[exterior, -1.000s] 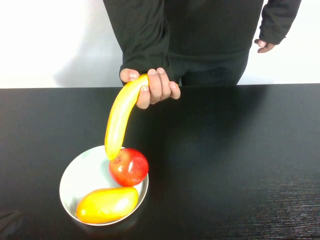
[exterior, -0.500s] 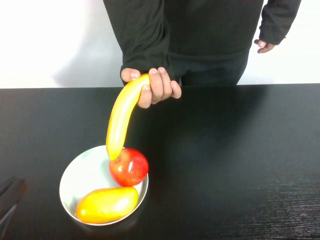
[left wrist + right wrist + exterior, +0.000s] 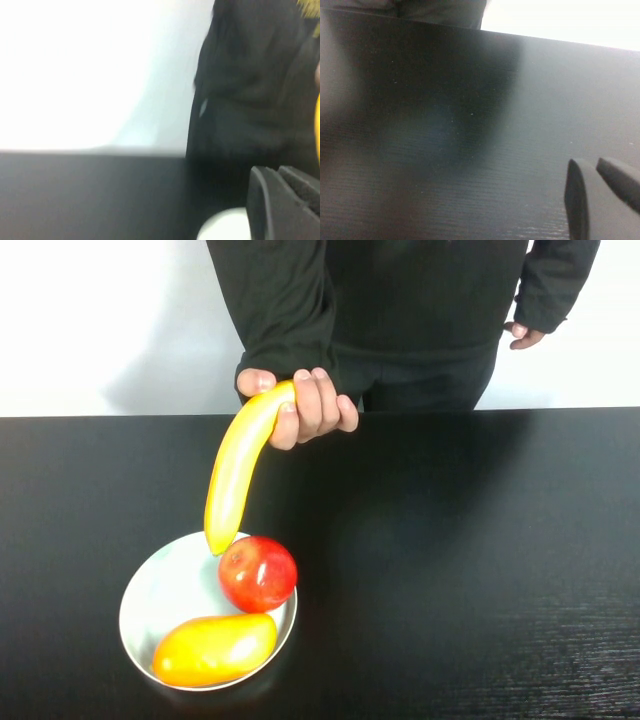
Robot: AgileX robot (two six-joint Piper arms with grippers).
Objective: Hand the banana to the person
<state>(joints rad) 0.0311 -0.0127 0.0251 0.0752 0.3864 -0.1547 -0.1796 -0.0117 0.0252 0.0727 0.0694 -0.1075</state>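
Observation:
The person (image 3: pixel 400 310) in a dark jacket stands behind the black table. Their bare hand (image 3: pixel 312 406) grips the top end of the yellow banana (image 3: pixel 238 468). The banana hangs down with its lower tip just above the white bowl (image 3: pixel 160 590). Neither gripper shows in the high view. My left gripper (image 3: pixel 272 170) shows only in the left wrist view, shut and empty, high over the table and facing the person, with the bowl's rim (image 3: pixel 225 225) beside it. My right gripper (image 3: pixel 592 161) shows only in the right wrist view, shut and empty over bare table.
A red apple (image 3: pixel 257 573) and a plump yellow-orange mango-like fruit (image 3: pixel 213 648) lie in the bowl at the table's front left. The person's other hand (image 3: pixel 527 335) hangs at the back right. The black table (image 3: pixel 470 560) spreads right of the bowl.
The person's hand has raised the banana a little, so its tip sits higher above the apple. My left gripper, at the bottom left edge half a second ago, has left the high view.

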